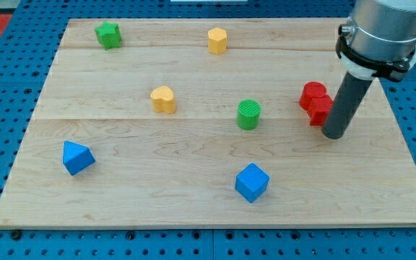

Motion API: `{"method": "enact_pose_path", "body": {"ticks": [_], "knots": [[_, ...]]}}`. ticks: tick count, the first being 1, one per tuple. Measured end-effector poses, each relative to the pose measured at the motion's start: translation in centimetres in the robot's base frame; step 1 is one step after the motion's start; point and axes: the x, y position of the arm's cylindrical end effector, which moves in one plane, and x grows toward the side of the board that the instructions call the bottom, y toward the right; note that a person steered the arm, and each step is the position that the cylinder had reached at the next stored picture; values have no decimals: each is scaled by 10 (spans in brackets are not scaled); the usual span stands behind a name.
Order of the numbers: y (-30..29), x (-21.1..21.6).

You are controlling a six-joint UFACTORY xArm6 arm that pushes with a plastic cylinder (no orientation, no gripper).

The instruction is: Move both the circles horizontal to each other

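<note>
A green circle block (248, 114) stands right of the board's middle. Right of it, two red blocks sit pressed together: the upper one (311, 94) looks round, and the lower one's (321, 110) shape is unclear. My tip (334, 135) rests on the board just to the lower right of the lower red block, touching or nearly touching it. The red round block sits slightly higher in the view than the green circle.
A green star (108, 35) is at top left and a yellow hexagon (217, 40) at top middle. A yellow heart (163, 99) is left of centre. A blue triangle-like block (76, 157) is at lower left and a blue cube (252, 182) at bottom middle, all on the wooden board (381, 195).
</note>
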Motion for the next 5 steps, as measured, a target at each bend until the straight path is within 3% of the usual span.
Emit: {"method": "enact_pose_path", "body": {"ticks": [1,4,5], "knots": [[-42,13],[-186,-109],[-155,-67]]}}
